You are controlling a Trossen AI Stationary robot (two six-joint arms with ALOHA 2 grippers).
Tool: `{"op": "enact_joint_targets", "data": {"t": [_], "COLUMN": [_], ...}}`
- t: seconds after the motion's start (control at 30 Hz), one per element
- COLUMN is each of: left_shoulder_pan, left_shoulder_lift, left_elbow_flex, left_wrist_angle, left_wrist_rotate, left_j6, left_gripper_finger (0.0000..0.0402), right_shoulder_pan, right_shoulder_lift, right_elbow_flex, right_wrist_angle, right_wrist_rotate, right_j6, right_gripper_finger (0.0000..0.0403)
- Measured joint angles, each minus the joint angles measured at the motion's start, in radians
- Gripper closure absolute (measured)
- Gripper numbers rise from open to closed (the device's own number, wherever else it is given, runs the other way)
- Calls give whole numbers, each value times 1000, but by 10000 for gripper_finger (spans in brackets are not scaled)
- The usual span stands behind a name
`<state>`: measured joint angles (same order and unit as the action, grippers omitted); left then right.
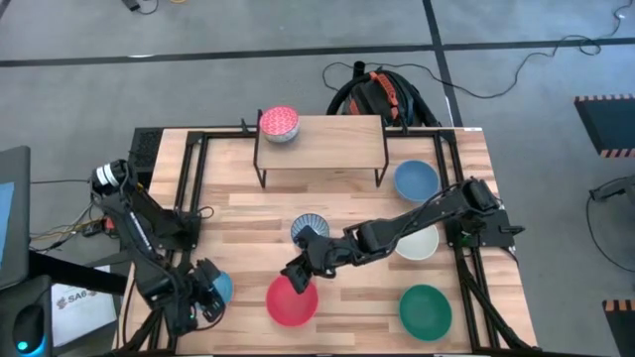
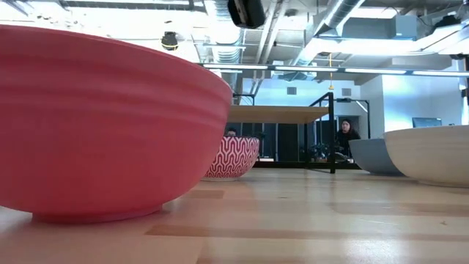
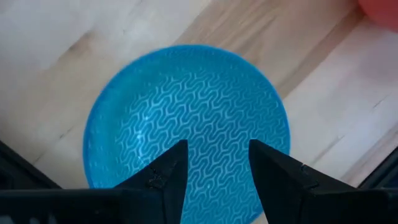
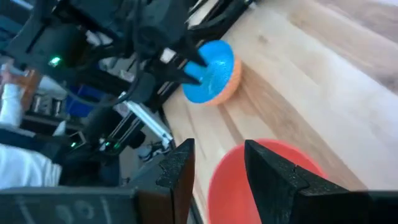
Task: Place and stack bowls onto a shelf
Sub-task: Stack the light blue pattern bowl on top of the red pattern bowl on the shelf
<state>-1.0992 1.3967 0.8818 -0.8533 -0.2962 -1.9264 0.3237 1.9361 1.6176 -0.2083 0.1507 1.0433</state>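
Two grippers low, right gripper [image 1: 296, 279] over upright red bowl [image 1: 292, 301].

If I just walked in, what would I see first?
Probably the big red bowl near the table's front edge, with the right gripper hovering open at its rim. Next, the left gripper poised open over a bright blue bowl at the front left corner. At the back, a red-and-white patterned bowl sits alone on the shelf.

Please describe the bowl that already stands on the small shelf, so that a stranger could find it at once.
Look at the small wooden shelf at the table's far edge. One bowl sits on its left end, with a red-and-white wavy pattern. The other bowls all stand on the tabletop.
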Motion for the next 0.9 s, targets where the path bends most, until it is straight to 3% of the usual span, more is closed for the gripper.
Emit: {"op": "enact_joint_targets", "data": {"t": [0.43,0.9], "left_shoulder_pan": [-21,-37], "left_shoulder_lift": [141,162], "left_elbow_flex": [0,1], "left_wrist_angle": [78,81], "left_wrist_rotate": [50,48], "left_j6": [3,2], "left_gripper_finger": [249,249], "right_shoulder_pan": [-6,-18], "right_shoulder_lift": [0,0], "right_elbow_flex": [-1,-2], "right_wrist_angle": [-17,-16], "right_wrist_rotate": [60,60], "right_j6": [35,57], "right_gripper_finger": [237,237]}}
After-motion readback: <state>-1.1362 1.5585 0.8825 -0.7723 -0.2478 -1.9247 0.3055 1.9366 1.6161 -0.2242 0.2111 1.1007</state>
